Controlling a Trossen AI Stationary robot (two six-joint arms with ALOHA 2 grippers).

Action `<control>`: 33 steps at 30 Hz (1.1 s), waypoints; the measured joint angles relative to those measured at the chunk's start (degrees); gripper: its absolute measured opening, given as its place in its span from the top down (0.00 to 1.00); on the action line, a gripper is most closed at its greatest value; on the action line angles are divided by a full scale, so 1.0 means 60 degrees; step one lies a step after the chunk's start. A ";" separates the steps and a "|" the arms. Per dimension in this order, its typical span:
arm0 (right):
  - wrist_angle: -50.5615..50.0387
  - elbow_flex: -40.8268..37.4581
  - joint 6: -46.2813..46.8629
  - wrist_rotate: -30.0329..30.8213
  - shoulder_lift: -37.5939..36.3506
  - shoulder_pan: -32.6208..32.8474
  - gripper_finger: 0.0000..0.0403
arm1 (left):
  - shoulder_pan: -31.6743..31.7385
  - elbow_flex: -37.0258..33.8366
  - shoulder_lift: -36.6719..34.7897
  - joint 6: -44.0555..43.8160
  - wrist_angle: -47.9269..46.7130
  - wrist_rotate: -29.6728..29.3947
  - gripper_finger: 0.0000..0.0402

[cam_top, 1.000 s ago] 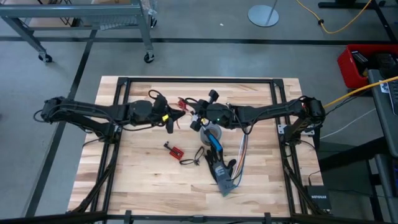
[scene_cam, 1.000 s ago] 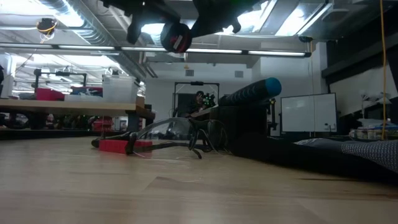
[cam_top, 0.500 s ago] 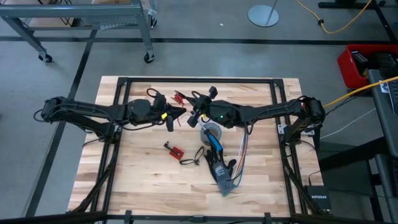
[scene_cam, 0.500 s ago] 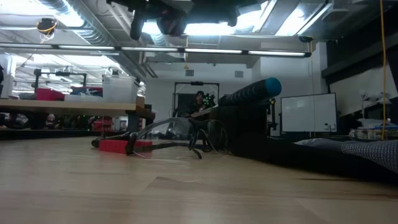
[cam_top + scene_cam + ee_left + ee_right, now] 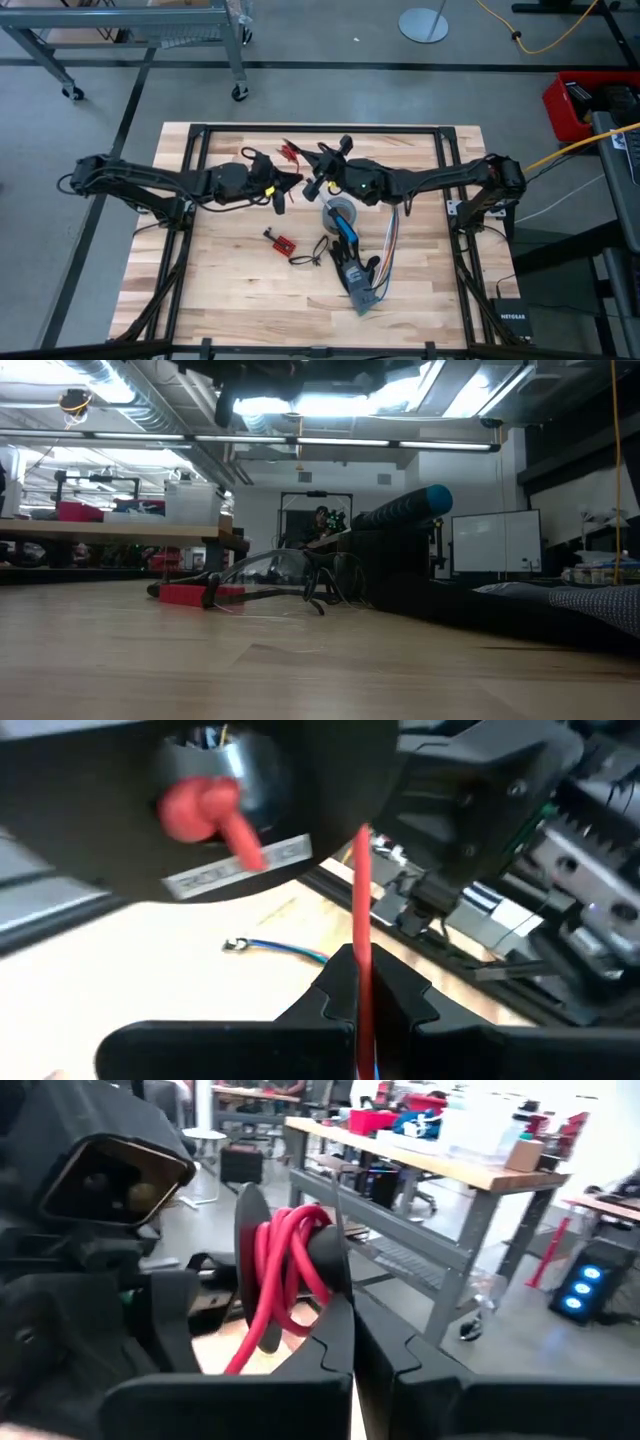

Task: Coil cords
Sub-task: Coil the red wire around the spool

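The cords are a small bundle of red loops (image 5: 287, 1270) wound on a black core, raised above the table's far middle, with red ends (image 5: 291, 152) showing in the high view. My right gripper (image 5: 318, 182) is shut on the bundle. My left gripper (image 5: 284, 186), close beside it on the left, is shut on a red strand (image 5: 360, 910) that runs from its fingers to the bundle. In the low view both grippers are mostly above the picture's top edge. My left gripper pinches a single red strand (image 5: 361, 955) of the cord between its two fingers. The strand runs straight and taut from the fingertips toward the bundle in my right gripper, clear of the table. My right gripper holds the bundle at its near side (image 5: 318, 1302), just beyond the fingertips, roughly level. The red loops are wrapped round the black core and hang clear of the table; the exact place of contact is hidden by the fingers.
Below the grippers lie a grey tape roll (image 5: 340, 211), a blue-handled tool (image 5: 346, 232), multicoloured ribbon wires (image 5: 389, 243) and a grey and black work glove. A small red board (image 5: 281, 240) with a short black wire lies at mid-table. Bare wood lies to the left and right.
My right gripper has risen with the bundle and tipped upward; in the low view the bundle has gone up out of the picture. In the high view the red ends have shifted toward the table's far edge. My left gripper has stayed in place, rolling slightly.
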 joint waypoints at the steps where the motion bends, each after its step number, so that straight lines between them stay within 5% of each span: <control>1: -0.0164 0.0000 -0.0003 -0.0145 -0.0122 0.0001 1.00 | -0.0031 0.0008 -0.0069 0.0124 -0.0103 -0.0151 1.00; 10: -0.0385 0.0000 0.0034 -0.1569 -0.0592 -0.0015 1.00 | -0.0150 0.0006 -0.0177 0.0719 -0.0218 -0.0867 1.00; 33: -0.1028 0.0004 0.0348 -0.2433 -0.0657 -0.0011 1.00 | -0.0143 -0.0014 -0.0176 0.2206 -0.0562 -0.1012 1.00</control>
